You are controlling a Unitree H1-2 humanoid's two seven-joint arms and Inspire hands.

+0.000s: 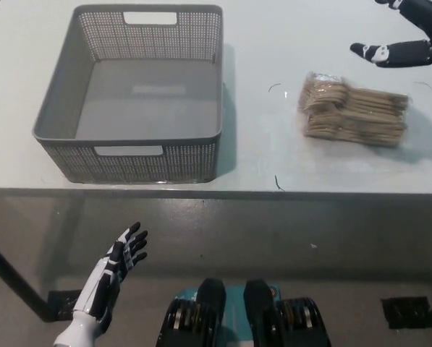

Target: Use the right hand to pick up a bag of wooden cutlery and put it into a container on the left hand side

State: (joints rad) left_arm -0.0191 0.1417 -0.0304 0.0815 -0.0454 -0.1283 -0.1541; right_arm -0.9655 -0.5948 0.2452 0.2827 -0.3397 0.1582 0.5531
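A clear bag of wooden cutlery (354, 110) lies flat on the white table (273, 155), right of centre. My black right hand (406, 32) hovers above and behind the bag at the upper right, open with fingers spread, not touching it. A grey perforated basket (132, 94) stands on the table's left side, with nothing inside. My white left hand (108, 279) rests open below the table's front edge at the lower left.
A few small dark specks and a thin wire scrap (276, 182) lie on the table between basket and bag. The table's front edge (216, 190) runs across the middle of the picture, with floor below.
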